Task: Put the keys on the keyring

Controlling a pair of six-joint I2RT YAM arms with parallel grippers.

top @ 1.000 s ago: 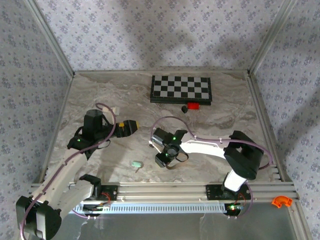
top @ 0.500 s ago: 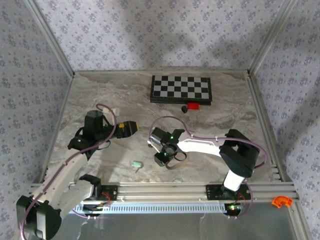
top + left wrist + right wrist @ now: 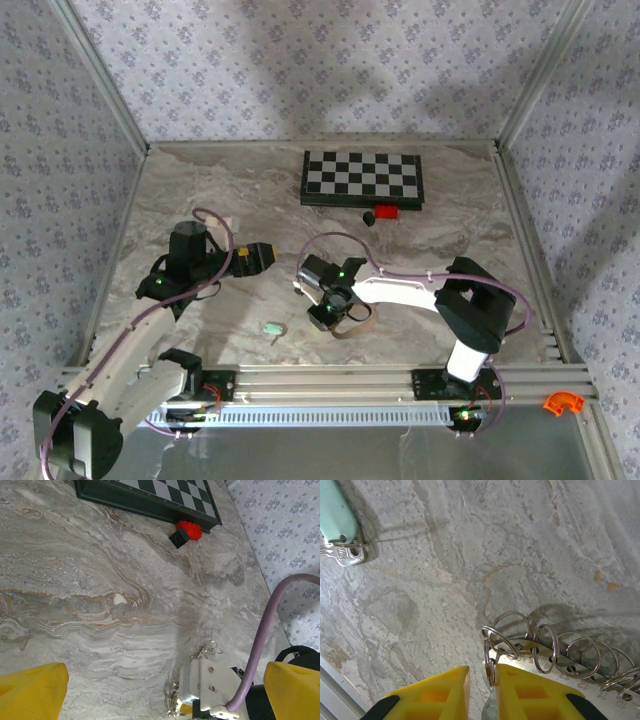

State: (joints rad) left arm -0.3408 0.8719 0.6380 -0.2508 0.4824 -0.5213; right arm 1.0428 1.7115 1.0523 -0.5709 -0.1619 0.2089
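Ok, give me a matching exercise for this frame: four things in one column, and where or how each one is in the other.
Things:
1. key
2. checkerboard
3. red block
4. left gripper

Places or states:
A. jaws wide apart, holding nothing
B. flat at the far edge of the table
C. lying near the front edge, mint-green head
D. just in front of the board's near edge, beside a black block

Pairs: 1-C, 2-B, 3-D, 4-A

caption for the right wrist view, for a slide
Right gripper straddling a ring of the keyring, mint-green key apart on marble table
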